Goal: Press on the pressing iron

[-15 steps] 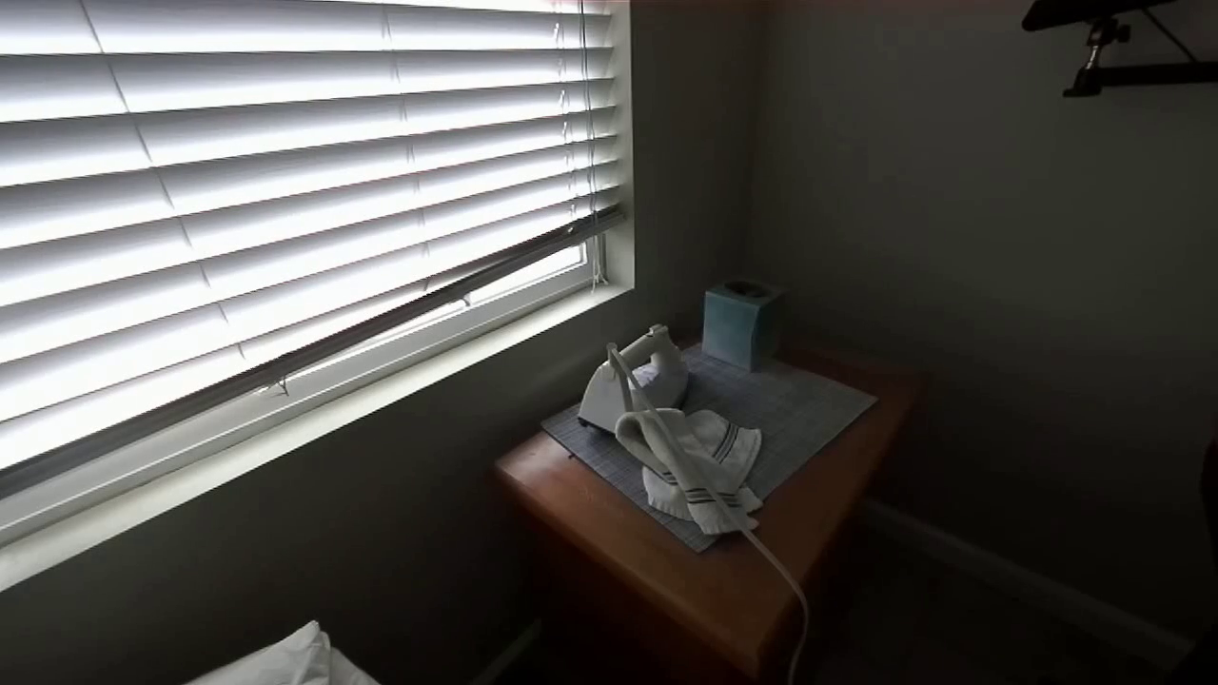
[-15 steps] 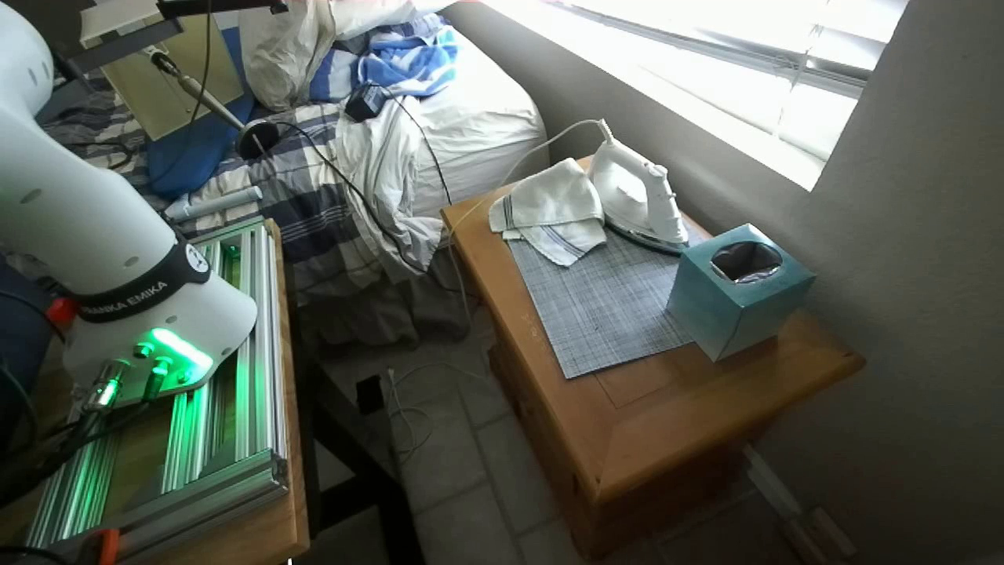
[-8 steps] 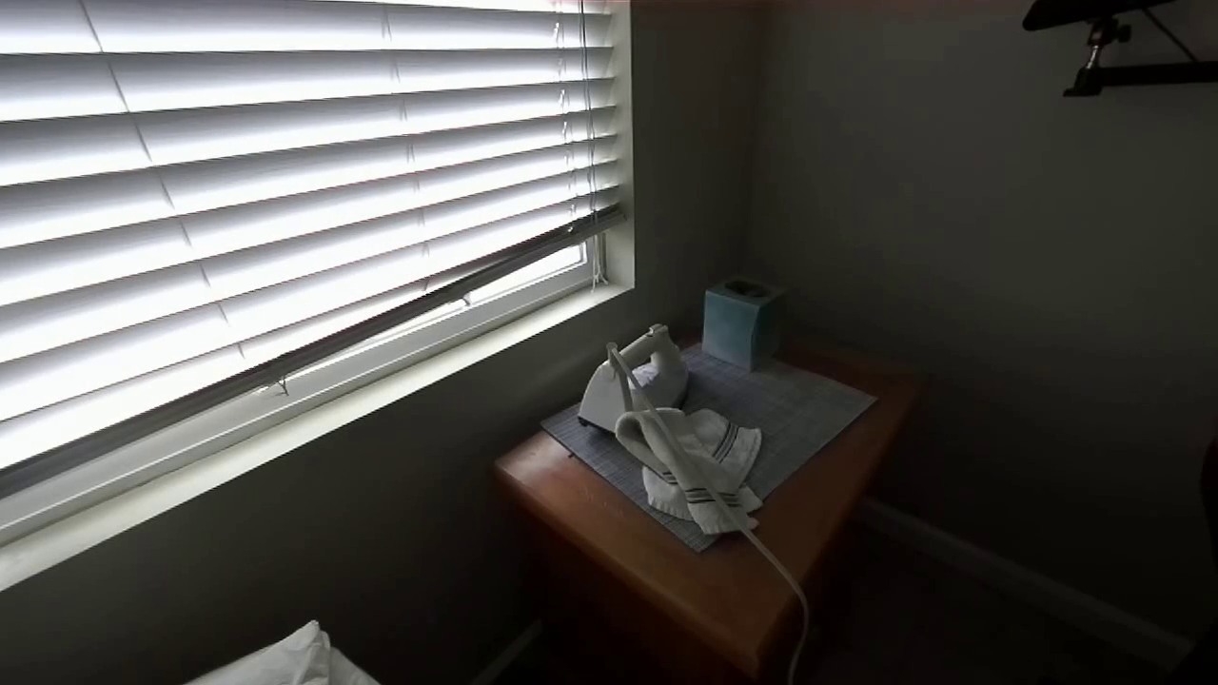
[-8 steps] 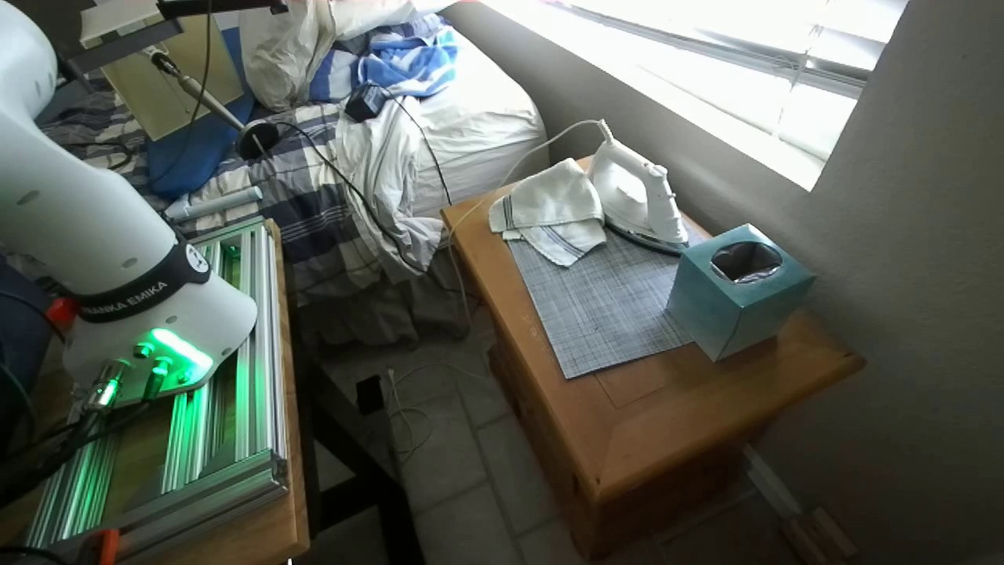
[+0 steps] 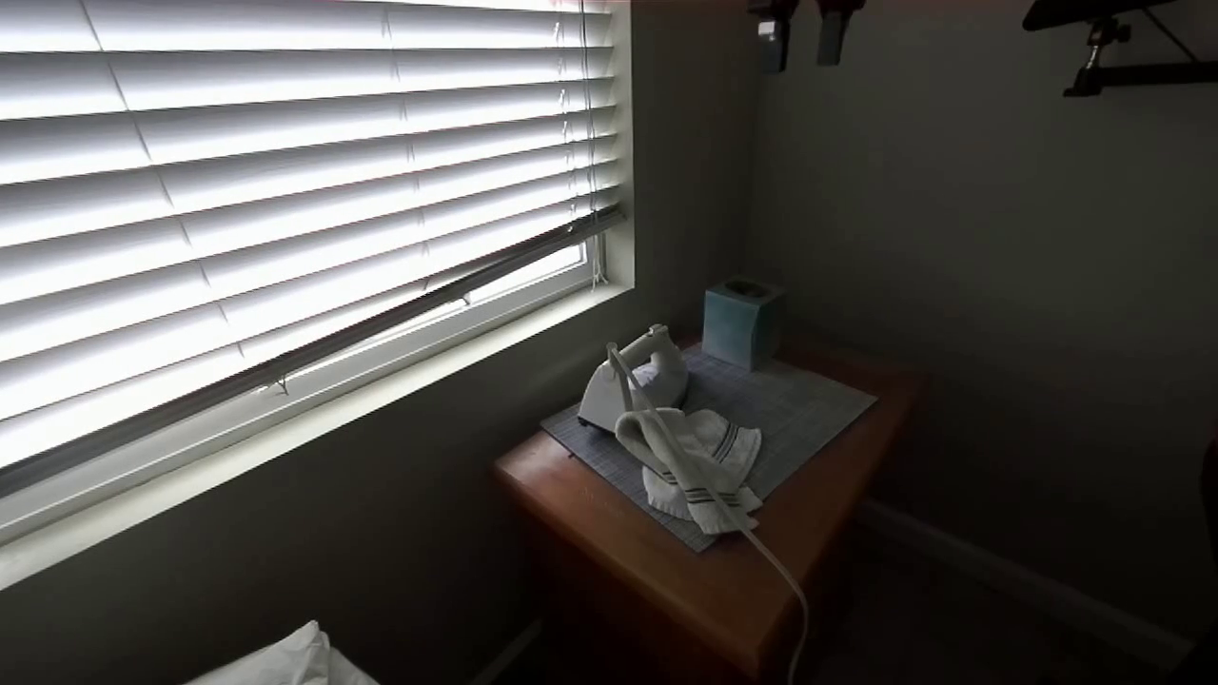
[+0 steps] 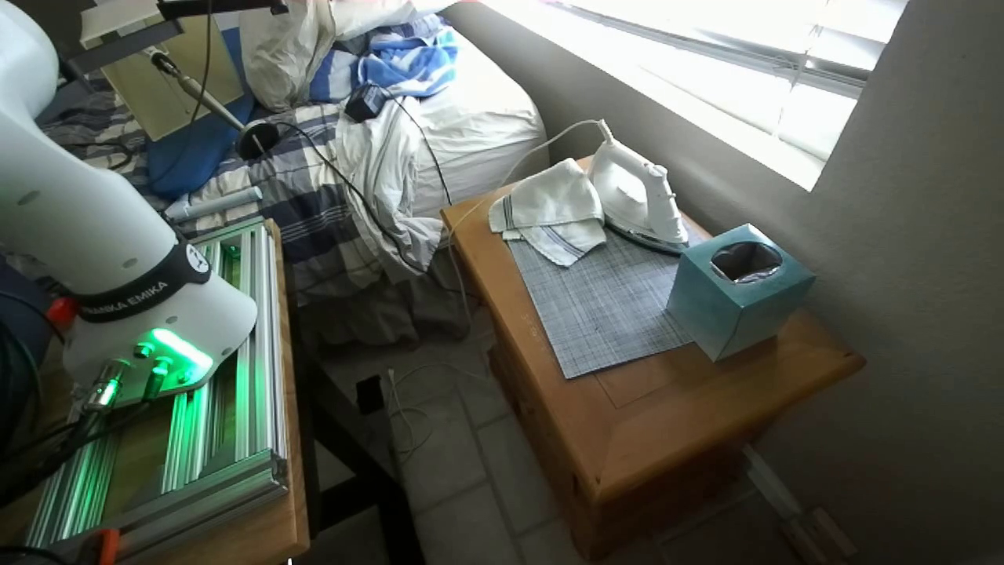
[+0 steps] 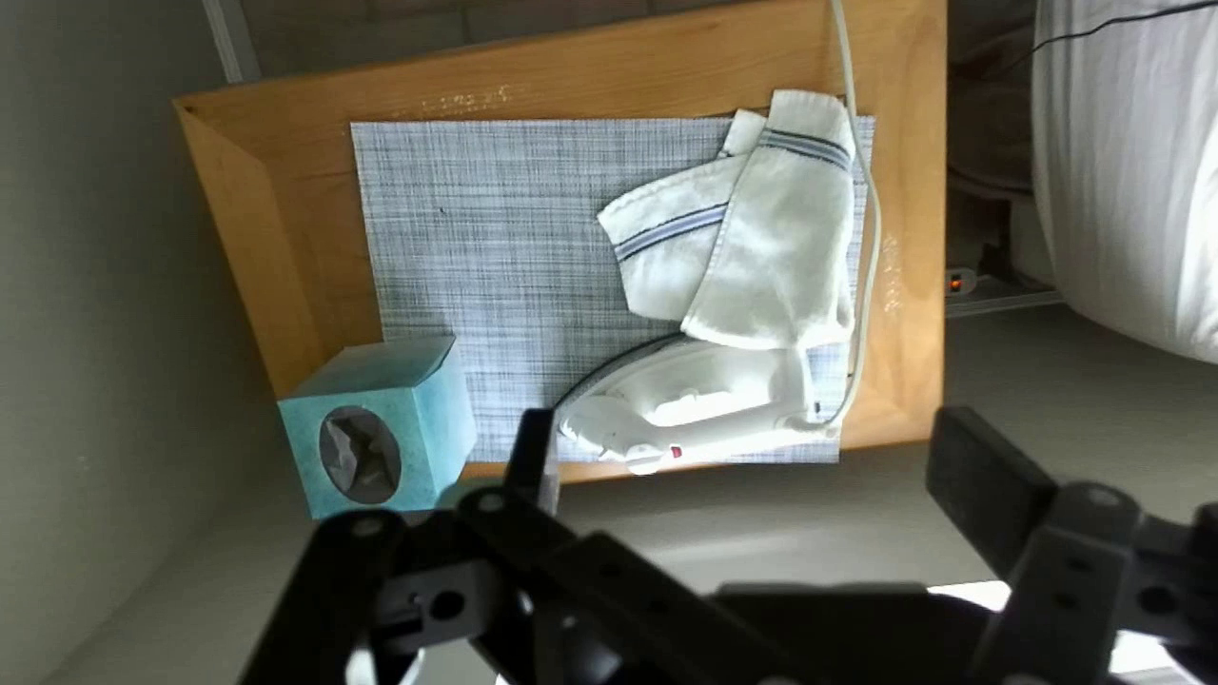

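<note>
The gripper (image 5: 802,48), absent there half a second ago, now shows at the top of an exterior view, while nothing on the table (image 6: 651,424) appears to have moved. I judge that the approach is only starting and the press not yet begun. The jaws stand wide apart with nothing between them, high up and well away from the iron (image 6: 625,205), which in an exterior view rests sole-down at the far side of the mat (image 6: 596,314). The white cloth (image 6: 549,200) lies just to its left, seemingly against its flank. (A small red spot (image 7: 677,453) shows on the handle (image 7: 737,435) in the wrist view; I cannot tell whether that is the part to press.) The next move probably calls for a descent over the handle, clear of the cord (image 7: 875,219).

As for containers, a teal tissue box (image 6: 725,310) stands at the near right corner of the mat in an exterior view. Looking into it, the wrist view shows a crumpled, greyish filling (image 7: 362,461), too dim to settle as tissue or plastic film.
</note>
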You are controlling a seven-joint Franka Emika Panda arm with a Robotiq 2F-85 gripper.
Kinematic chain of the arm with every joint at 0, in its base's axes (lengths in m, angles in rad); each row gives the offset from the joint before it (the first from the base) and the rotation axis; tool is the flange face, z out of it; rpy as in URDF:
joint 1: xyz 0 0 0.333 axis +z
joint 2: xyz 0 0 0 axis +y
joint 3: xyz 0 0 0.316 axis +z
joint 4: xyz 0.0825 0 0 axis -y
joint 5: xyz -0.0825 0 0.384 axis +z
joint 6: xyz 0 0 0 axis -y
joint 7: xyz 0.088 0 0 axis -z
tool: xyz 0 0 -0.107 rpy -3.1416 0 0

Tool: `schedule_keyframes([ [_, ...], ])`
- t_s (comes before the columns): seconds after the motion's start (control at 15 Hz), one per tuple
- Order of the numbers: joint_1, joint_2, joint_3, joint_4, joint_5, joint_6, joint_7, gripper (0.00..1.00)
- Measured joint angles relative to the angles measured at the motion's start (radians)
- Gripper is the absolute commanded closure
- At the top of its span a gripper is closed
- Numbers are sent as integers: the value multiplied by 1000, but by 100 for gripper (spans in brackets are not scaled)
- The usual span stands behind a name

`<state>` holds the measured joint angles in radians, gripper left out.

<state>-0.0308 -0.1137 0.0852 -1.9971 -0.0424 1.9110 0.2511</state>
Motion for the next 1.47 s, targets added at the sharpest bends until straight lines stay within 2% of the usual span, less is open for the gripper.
schedule_keyframes([
  [0.47, 3, 190, -22, 106, -36, 104, 0, 0],
  [1.13, 8, 210, -34, 127, -37, 114, -12, 0],
  [1.2, 7, 221, -44, 130, -37, 134, -26, 25],
  [1.27, 6, 239, -56, 136, -37, 161, -40, 26],
  [1.47, 0, 325, -84, 171, -33, 249, -101, 47],
])
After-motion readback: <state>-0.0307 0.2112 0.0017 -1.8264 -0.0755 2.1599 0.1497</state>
